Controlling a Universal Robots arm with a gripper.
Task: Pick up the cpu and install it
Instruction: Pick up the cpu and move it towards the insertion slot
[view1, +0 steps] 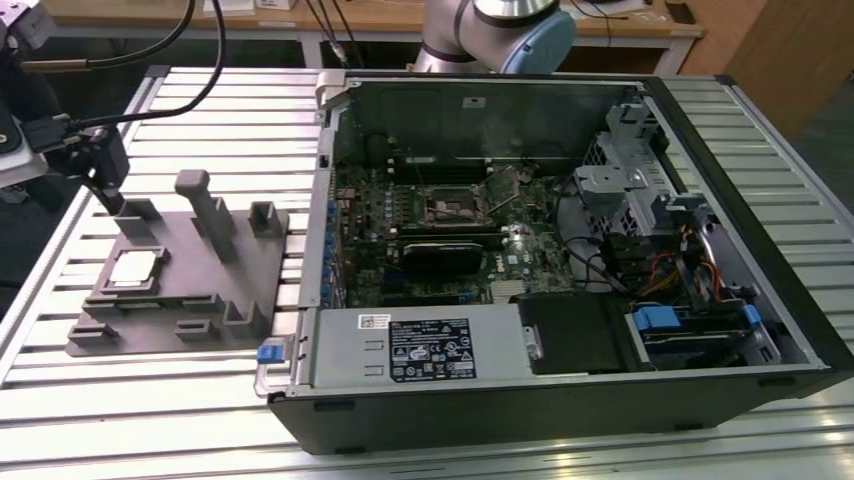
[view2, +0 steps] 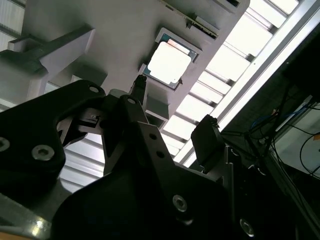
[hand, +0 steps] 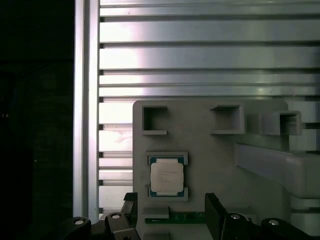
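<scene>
1. First wrist view: black two-finger gripper (hand: 171, 216) nearest the camera, its fingers (hand: 212, 214) spread wide and holding nothing; its body is cut off at the picture's edge.
2. Thin green circuit strip (hand: 175, 218), lying between the fingertips and partly hidden by them.
3. Small flat square cpu (hand: 166, 176) with a shiny silver top and thin dark rim. It lies flat in a framed recess just beyond the fingertips, untouched, with open room above it.
4. Grey plastic fixture tray (hand: 210, 145) bearing the cpu; its upright posts (view1: 203, 205) stand on the exterior view's right of the recess.
5. Silver slotted aluminium table (view1: 174, 400), with bare slats around the tray's edges.
6. Open black computer case (view1: 561, 425), on the tray's exterior-view right; its green motherboard (view1: 441, 235) is exposed, but the socket detail is hard to make out.
</scene>
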